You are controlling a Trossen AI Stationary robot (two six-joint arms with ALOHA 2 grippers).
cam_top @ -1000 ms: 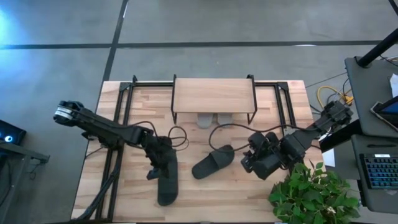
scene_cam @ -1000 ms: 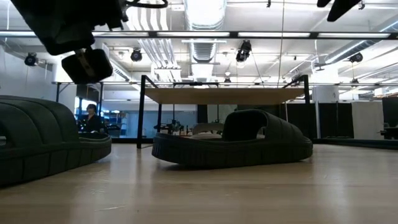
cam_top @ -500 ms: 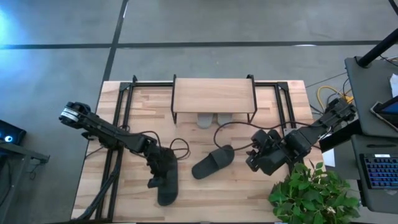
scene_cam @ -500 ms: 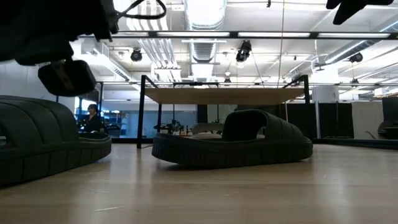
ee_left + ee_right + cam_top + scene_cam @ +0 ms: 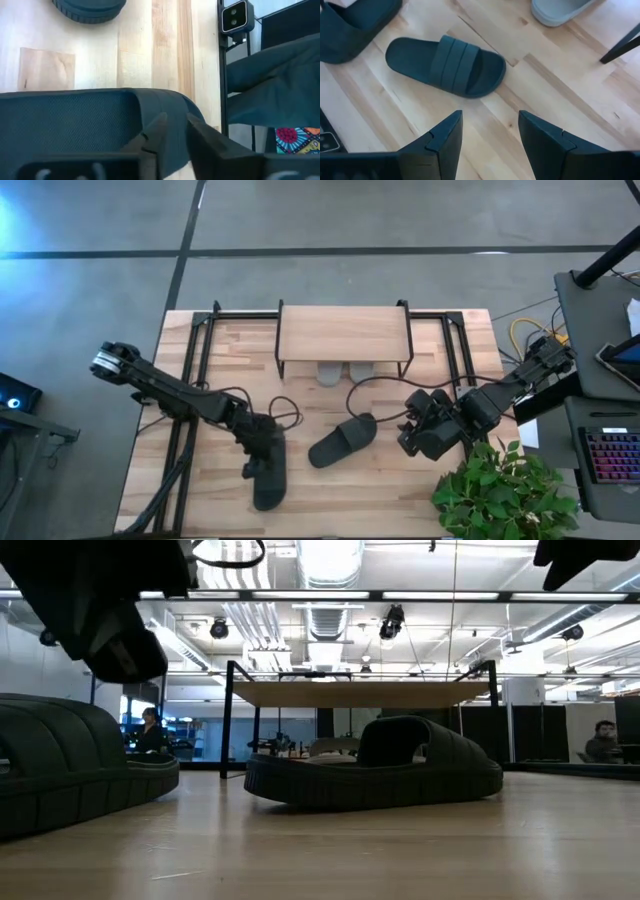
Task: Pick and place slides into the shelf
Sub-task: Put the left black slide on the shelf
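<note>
One black slide [image 5: 268, 471] lies lengthwise near the front left of the table [image 5: 470, 340], and the left gripper [image 5: 262, 448] hovers above its upper end; in the left wrist view the fingers [image 5: 159, 132] stand only a narrow gap apart, held in the air above the strap [image 5: 100, 120] of this slide. The second black slide [image 5: 342, 440] lies at a slant in the middle of the table, well apart from the first, with bare wood all around it. The right gripper [image 5: 418, 438] hovers just to the right of that slide, its fingers [image 5: 445, 135] part open and holding nothing, the slide lying ahead of them in the right wrist view. Two light grey slides [image 5: 343, 372] sit side by side under the shelf [image 5: 343, 332], their ends poking out past its front edge. The shelf stands at the back middle of the table, with open wood between it and the black slides. A leafy plant [image 5: 505, 490] crowds the front right corner, close beside the right arm. A black cable [image 5: 380, 385] loops across the wood between the shelf and the right gripper.
</note>
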